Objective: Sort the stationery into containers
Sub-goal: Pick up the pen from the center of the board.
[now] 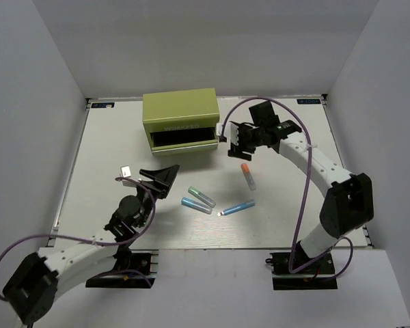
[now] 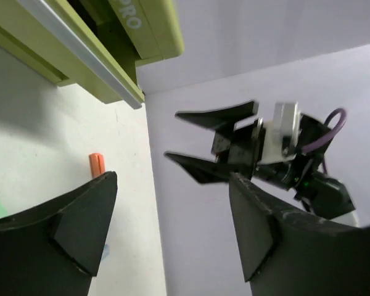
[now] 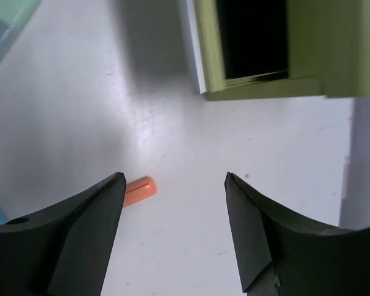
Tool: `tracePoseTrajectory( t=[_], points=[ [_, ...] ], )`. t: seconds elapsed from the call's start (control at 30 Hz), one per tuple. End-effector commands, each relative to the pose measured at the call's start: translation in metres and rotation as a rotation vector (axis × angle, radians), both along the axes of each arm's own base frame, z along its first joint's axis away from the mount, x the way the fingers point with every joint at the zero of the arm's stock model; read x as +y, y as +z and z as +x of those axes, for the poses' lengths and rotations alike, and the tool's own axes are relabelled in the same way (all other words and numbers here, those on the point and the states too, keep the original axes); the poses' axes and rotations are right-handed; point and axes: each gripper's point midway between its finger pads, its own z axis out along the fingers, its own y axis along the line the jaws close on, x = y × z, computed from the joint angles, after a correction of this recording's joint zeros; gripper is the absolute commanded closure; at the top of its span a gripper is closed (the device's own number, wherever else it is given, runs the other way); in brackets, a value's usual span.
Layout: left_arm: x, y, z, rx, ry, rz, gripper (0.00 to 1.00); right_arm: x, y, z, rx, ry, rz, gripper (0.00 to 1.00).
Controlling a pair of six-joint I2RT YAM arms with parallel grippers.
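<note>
Right wrist — orange-capped marker (image 3: pixel 140 190) partly behind right pincer (image 3: pixel 174 179)

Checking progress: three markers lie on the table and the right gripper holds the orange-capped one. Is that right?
No. The right gripper holds nothing; its jaws stand open. The orange-capped marker lies on the table too, as the top external view shows. The rest of the statement stands.

1. The chest (image 1: pixel 180 121) is sitting far back on the surface (image 1: pixel 102 157).
2. The far marker (image 1: pixel 248 175) is lying before it, rightward; the paired markers (image 1: pixel 201 197) and the near marker (image 1: pixel 236 208) are lying closer in.
3. The right pincer (image 1: pixel 234 141) is hanging right of the chest; the left pincer (image 1: pixel 160 179), left of the markers.
</note>
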Motion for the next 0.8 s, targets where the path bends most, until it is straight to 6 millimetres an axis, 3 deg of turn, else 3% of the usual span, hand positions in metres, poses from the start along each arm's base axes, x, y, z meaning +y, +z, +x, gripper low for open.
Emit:
tracePoseTrajectory(
  t=[0.0, 0.03, 0.07, 0.1, 0.13, 0.17, 0.2, 0.27, 0.3, 0.47, 0.77],
  points=[
    [0.003, -0.035, -0.008, 0.127, -0.034, 0.292, 0.11, -0.01, 0.006, -0.042, 0.056, 0.085, 0.045, 0.28],
    [0.007, -0.033, -0.009, 0.135, -0.026, 0.345, 0.09, -0.012, 0.0, -0.055, 0.077, 0.128, 0.044, 0.28],
    [0.014, -0.051, -0.015, 0.21, -0.039, 0.455, 0.08, -0.009, 0.011, -0.072, 0.06, 0.214, 0.093, 0.3],
    [0.016, -0.03, -0.012, 0.184, -0.027, 0.508, 0.08, -0.02, -0.01, -0.097, 0.132, 0.267, 0.052, 0.3],
    [0.02, -0.03, -0.012, 0.203, -0.021, 0.558, 0.08, -0.025, -0.023, -0.115, 0.171, 0.302, 0.041, 0.3],
    [0.03, -0.044, -0.016, 0.279, -0.013, 0.64, 0.06, -0.027, -0.024, -0.129, 0.165, 0.367, 0.041, 0.32],
    [0.03, -0.027, -0.014, 0.281, -0.001, 0.644, 0.02, -0.029, -0.029, -0.14, 0.198, 0.376, 0.045, 0.32],
    [0.037, -0.039, -0.017, 0.365, -0.002, 0.736, 0.01, -0.035, -0.048, -0.158, 0.272, 0.401, 0.037, 0.35],
    [0.037, -0.027, -0.013, 0.363, 0.009, 0.737, 0.01, -0.038, -0.056, -0.167, 0.315, 0.409, 0.028, 0.35],
    [0.041, -0.023, -0.013, 0.399, 0.003, 0.818, 0.01, -0.038, -0.085, -0.175, 0.395, 0.397, 0.007, 0.35],
    [0.067, -0.036, -0.039, 0.487, 0.023, 0.834, 0.01, -0.036, -0.137, -0.166, 0.397, 0.338, -0.116, 0.36]
  ],
)
